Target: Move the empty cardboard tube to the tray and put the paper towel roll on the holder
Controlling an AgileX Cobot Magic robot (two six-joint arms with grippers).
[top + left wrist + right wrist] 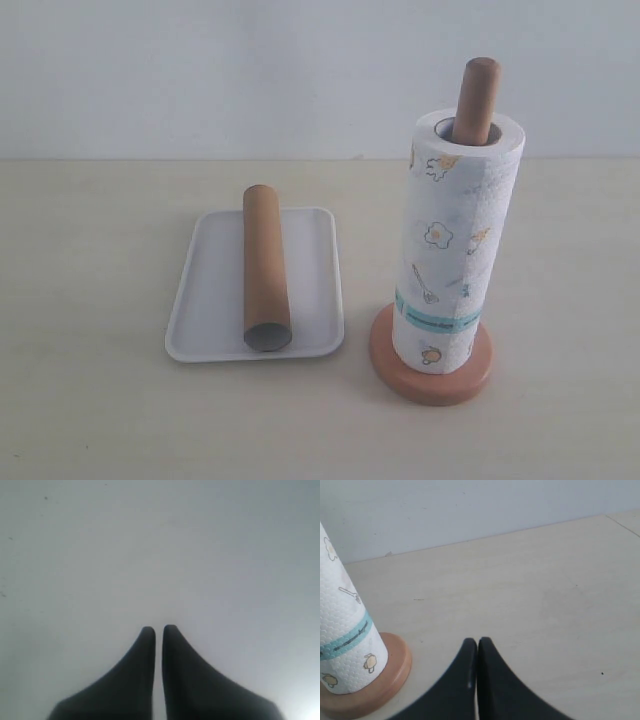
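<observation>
The empty cardboard tube [265, 266] lies lengthwise on the white tray [215, 300], its hollow end toward the front. The paper towel roll [455, 250] stands upright on the holder [430, 375], whose pole top [477, 95] sticks out above it. Neither gripper shows in the exterior view. In the left wrist view my left gripper [158, 629] is shut with nothing in it, facing a blank grey surface. My right gripper [477, 641] is shut and empty over the table, apart from the paper towel roll [345, 640] and the holder's base [395, 672].
The pale wooden table [100, 220] runs back to a light grey wall [250, 70]. The table's far edge and a corner [615, 517] show in the right wrist view.
</observation>
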